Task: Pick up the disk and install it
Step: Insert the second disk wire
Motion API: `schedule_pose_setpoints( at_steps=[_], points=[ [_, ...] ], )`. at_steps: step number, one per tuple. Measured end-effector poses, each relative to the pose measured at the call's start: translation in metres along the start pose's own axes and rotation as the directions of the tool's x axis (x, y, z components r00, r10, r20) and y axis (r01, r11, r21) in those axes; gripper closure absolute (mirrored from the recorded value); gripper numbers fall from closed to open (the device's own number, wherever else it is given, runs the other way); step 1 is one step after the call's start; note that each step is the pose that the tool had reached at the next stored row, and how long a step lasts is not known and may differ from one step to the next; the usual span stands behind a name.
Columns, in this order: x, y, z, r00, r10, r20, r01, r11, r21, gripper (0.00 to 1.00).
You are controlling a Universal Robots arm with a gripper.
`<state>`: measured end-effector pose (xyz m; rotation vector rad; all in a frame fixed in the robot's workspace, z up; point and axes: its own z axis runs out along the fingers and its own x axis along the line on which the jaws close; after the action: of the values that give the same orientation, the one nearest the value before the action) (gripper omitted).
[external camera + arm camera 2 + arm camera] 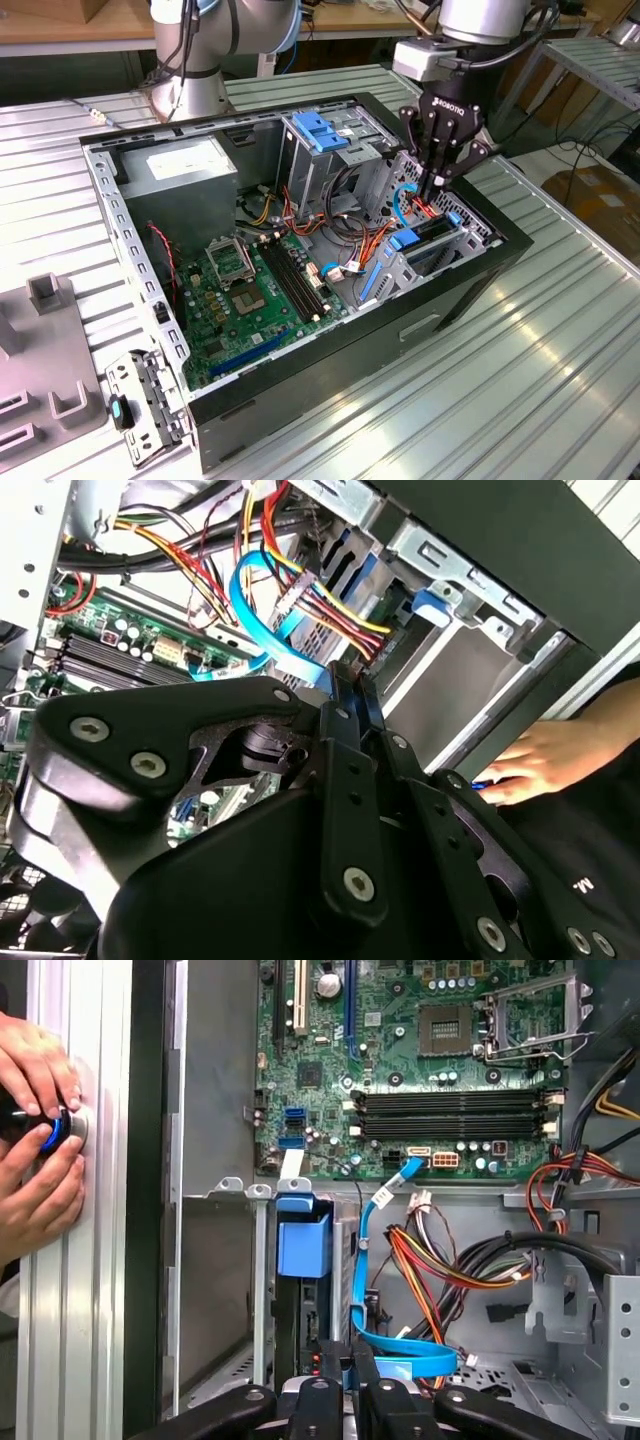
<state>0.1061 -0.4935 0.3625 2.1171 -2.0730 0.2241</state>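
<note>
First wrist view: we are seeing the disk (302,1260) sitting upright in its bay slot inside the computer case (420,330), just ahead of the fingertips, blue tab outermost. Our gripper (345,1385) is hanging over it, fingers (322,1400) drawn nearly together and gripping something thin. Beside the fingers a blue cable (372,1290) is looping. Beyond the case wall, a person's hands (35,1130) are holding a round object.
</note>
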Motion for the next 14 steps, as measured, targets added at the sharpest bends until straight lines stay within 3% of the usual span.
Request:
schedule_pose_setpoints(
  at_steps=[3, 4, 7, 9, 11, 14],
  points=[
    [0.0023, 0.0047, 0.0012, 1.0000, -0.002, 0.0038, 0.002, 1.0000, 0.0034, 0.84],
    [0.0031, 0.0055, 0.0018, 1.0000, -0.002, 0.0090, 0.002, 1.0000, 0.0044, 0.84],
    [0.0072, 0.0076, 0.0039, 0.9992, -0.006, 0.0387, 0.005, 1.0000, 0.0071, 0.84],
    [0.0117, 0.0081, 0.0056, 0.9986, -0.007, 0.0527, 0.006, 0.9999, 0.0081, 0.84],
    [0.0179, 0.0083, 0.0082, 0.9980, -0.007, 0.0627, 0.007, 0.9999, 0.0092, 0.84],
    [0.0238, 0.0085, 0.0113, 0.9973, -0.015, 0.0722, 0.014, 0.9998, 0.0132, 0.84]
  ],
)
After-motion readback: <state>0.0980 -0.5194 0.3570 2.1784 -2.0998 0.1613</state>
